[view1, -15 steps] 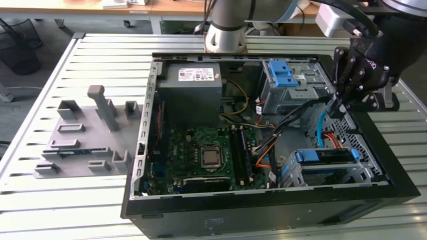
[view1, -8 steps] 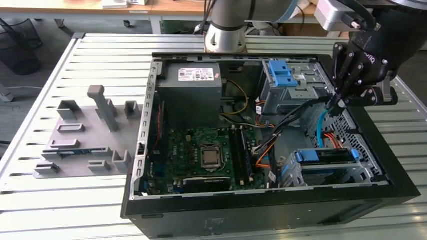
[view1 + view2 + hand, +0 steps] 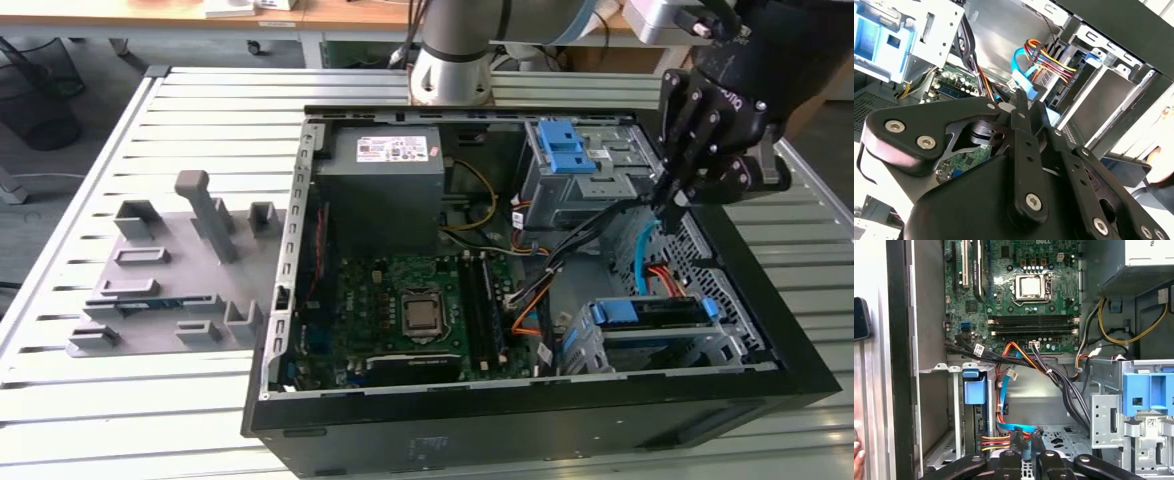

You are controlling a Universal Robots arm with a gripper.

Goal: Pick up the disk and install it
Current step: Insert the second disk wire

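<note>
The gripper (image 3: 663,215) hangs inside the open computer case (image 3: 400,425), near the wall on the exterior view's right, with its two thin fingertips (image 3: 1024,440) pressed together and nothing between them. In the first wrist view the tips meet over the bare perforated metal floor (image 3: 1064,432) of the case, just beside a flat blue data cable (image 3: 1015,429) and a bundle of red, yellow and black wires (image 3: 996,440). The disk (image 3: 663,312) sits apart from the jaws, in the drive cage (image 3: 694,350) at the case corner nearest to the exterior camera; its dark top face and its blue carrier bracket (image 3: 617,312) show there, and in the first wrist view the blue tab (image 3: 973,387) of this bracket stands at the mouth of the cage. Whether the disk is pushed fully home I cannot tell. Between the gripper and the disk the room is narrow: the case wall on one side, the cables on the other. Farther off a second cage carries another blue bracket (image 3: 565,148). Beyond it lie the motherboard (image 3: 400,310) and the grey power supply (image 3: 387,165). Outside the case, on the exterior view's left, a grey fixture (image 3: 167,290) rests on the slatted table (image 3: 200,110).
</note>
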